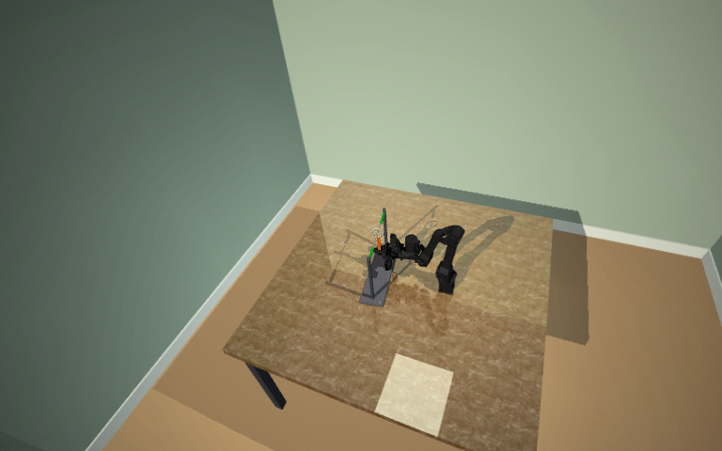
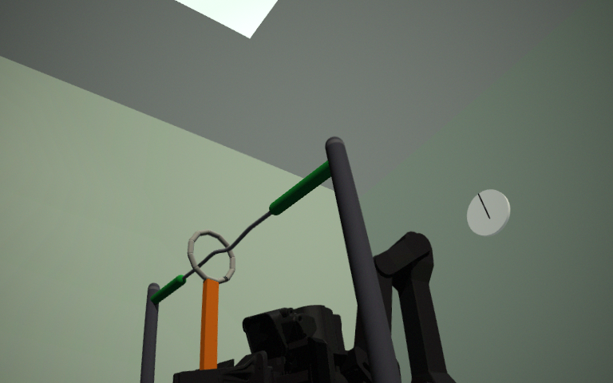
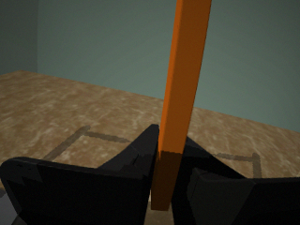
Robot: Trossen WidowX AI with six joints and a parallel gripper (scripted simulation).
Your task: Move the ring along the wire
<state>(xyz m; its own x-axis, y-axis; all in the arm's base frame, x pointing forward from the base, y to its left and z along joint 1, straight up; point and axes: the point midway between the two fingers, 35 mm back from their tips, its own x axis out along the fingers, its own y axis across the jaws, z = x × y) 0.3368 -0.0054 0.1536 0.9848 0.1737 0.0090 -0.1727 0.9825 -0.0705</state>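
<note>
- Top view: the ring is small and pale, up on the thin grey wire, between the far green part and the near green part; the orange handle is below it; the far post and near post stand on a grey base plate on the brown table; the black arm bends over from the side; the wire is too tiny here to see well.
- Outside view: the wire goes through the ring; the ring is round and made of short bits, with the handle straight down under it; the wire crosses in front of one side of the ring, but I can't tell if they touch; the near post hides some of the arm, and the bottoms of both posts are cut off.
- Wrist view: the gripper is nearly shut, squeezing the low end of the handle; the handle leans a bit and its top is cut off, so the ring is out of sight.
</note>
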